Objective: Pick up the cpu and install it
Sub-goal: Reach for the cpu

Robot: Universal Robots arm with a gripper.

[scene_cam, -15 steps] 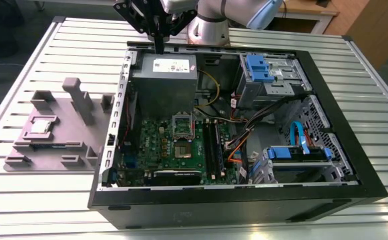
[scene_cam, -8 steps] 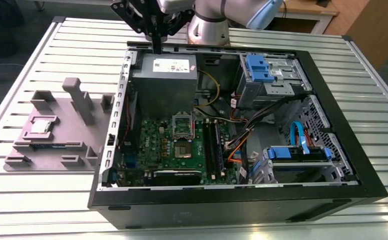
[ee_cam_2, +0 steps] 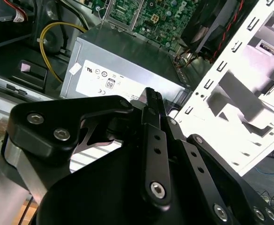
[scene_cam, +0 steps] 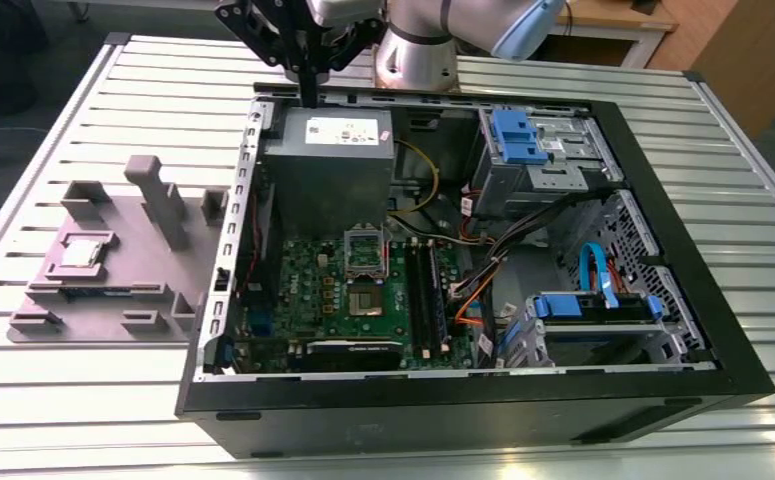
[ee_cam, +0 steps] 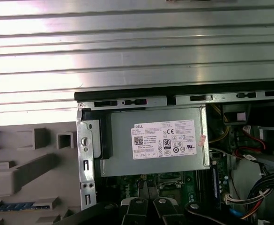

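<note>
The cpu (scene_cam: 83, 250), a small silvery-white square, lies in a recess of the grey holder block (scene_cam: 107, 270) on the table, at the exterior view's left of the computer case. My gripper (scene_cam: 311, 98) hangs above the case's far rim, over the grey power-supply box (scene_cam: 327, 150), far from the cpu. Its black fingers (ee_cam_2: 151, 96) are pressed together with nothing between them. The metal-framed socket (scene_cam: 364, 255) with a dark centre sits on the green motherboard (scene_cam: 320, 290), below the power supply.
The open black case (scene_cam: 494, 400) holds cables, blue drive brackets (scene_cam: 514, 135) and memory slots (scene_cam: 423, 285). A thin green memory stick (ee_cam: 19, 206) lies in the holder block (ee_cam: 29, 164). The ribbed metal table (scene_cam: 94, 400) surrounds the case. The arm's base (scene_cam: 414, 50) stands behind.
</note>
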